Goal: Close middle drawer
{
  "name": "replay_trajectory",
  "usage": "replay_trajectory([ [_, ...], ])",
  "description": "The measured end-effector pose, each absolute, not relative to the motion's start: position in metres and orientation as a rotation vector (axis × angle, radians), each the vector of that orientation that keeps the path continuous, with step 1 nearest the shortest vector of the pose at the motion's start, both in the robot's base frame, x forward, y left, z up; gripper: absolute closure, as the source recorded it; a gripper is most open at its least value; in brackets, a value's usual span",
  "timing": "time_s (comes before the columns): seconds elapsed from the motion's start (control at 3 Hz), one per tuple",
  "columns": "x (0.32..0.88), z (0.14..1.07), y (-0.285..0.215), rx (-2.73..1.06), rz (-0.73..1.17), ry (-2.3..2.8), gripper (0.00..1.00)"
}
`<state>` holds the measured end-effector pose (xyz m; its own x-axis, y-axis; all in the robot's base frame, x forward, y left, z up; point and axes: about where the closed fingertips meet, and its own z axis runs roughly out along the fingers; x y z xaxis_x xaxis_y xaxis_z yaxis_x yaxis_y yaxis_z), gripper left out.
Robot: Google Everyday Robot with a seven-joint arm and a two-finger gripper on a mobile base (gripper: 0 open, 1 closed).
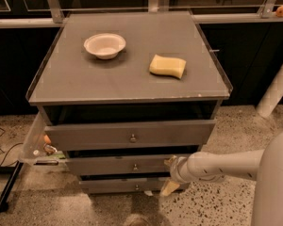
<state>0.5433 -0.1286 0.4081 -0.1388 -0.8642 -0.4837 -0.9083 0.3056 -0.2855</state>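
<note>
White arm [226, 166] reached in from the near right, over speckled floor [217, 206]. Its gripper [169, 174] sat at the right end of the middle drawer [113, 165] with its fingers spread. One tan tip [170, 188] hung low in front of the lowest drawer [108, 185], and the other was by the middle front's upper edge. That middle drawer, second in the grey cabinet [132, 86], stood a little way out, with a dark gap above it and its small knob [135, 166] at centre. Above it, the top drawer [85, 136] stood out too. A clear bin [30, 142] hung at the cabinet's left side. Farther back, a white bowl [104, 45] and a yellow sponge [167, 66] lay apart on the top.
</note>
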Motion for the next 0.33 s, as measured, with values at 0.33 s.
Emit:
replay_trajectory([
  [0.33, 0.4903, 0.4273, -0.1244, -1.604, 0.159, 1.989, 0.0],
])
